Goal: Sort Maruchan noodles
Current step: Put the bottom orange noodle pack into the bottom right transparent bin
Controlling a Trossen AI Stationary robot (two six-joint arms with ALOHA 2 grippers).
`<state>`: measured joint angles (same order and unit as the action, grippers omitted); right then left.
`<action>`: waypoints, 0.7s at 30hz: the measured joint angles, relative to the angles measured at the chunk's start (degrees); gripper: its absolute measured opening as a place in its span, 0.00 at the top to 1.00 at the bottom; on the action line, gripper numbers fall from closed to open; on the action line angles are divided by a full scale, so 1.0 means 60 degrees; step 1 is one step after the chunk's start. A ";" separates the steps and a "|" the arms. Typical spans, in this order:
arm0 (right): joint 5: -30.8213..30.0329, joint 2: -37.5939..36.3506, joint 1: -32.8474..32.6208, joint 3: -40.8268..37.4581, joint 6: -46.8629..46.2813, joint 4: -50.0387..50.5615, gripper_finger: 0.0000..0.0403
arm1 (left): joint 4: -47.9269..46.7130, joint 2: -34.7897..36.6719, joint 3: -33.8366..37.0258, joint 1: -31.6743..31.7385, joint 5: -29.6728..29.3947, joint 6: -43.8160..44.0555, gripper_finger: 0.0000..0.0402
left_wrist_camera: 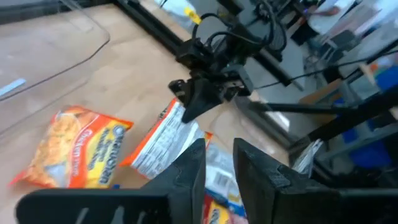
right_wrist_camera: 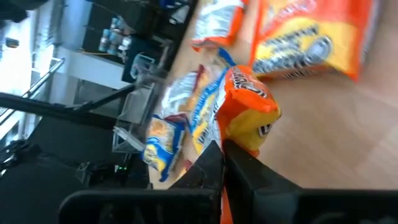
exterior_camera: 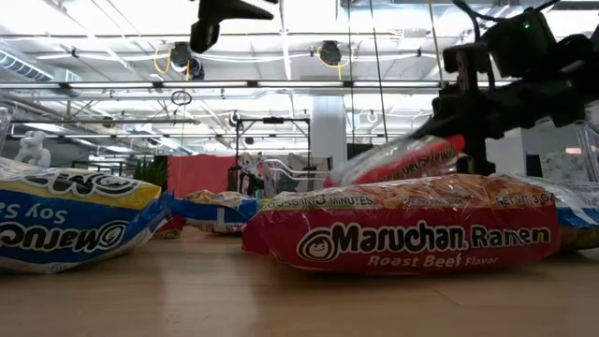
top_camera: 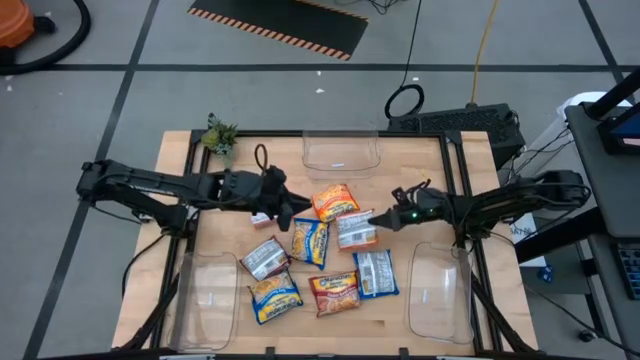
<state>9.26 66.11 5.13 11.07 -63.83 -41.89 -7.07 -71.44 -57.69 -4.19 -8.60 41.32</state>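
Note:
Several Maruchan packets lie flat in the middle of the table: an orange one (top_camera: 335,200), blue-and-yellow ones (top_camera: 310,241) (top_camera: 275,296), a white one (top_camera: 265,258), a red Roast Beef one (top_camera: 337,291) (exterior_camera: 412,239) and a blue-white one (top_camera: 375,272). My right gripper (top_camera: 380,218) (right_wrist_camera: 222,149) reaches in from the table's right and is shut on a white-and-orange packet (top_camera: 355,230) (left_wrist_camera: 158,140). My left gripper (top_camera: 293,207) (left_wrist_camera: 219,155) hovers just left of the pile, open by a narrow gap, touching nothing. My right gripper pinches the white-and-orange packet by its orange end seam (right_wrist_camera: 239,140) between both fingers. It comes slanting down from the table's right. The held end (exterior_camera: 440,148) is raised and the packet tilts down toward the pile; the red packet hides its lower end.
Three clear plastic bins sit on the table: one at the far edge (top_camera: 340,152), one at the near left (top_camera: 208,300), one at the near right (top_camera: 440,292). A small green plant (top_camera: 220,135) stands at the far left corner. Black frame rails border the tabletop.

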 joint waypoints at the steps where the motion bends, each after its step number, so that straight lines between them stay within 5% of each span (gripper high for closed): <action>1: 0.0000 -0.0090 0.0000 0.0079 0.0114 0.0033 1.00 | 0.0115 0.0000 0.0000 0.0025 -0.0011 0.0055 0.74; 13: 0.0265 -0.1529 0.0000 0.1540 0.1701 0.2177 1.00 | 0.0019 0.0004 0.0000 0.0447 -0.0094 -0.0136 0.44; 21: 0.0280 -0.2089 -0.0142 0.2989 0.3006 0.4660 1.00 | 0.0705 0.0007 0.0000 0.0744 0.0424 -0.0107 0.40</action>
<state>10.94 53.57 4.27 29.00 -45.80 -13.93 -2.85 -71.40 -57.69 0.27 -6.06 40.68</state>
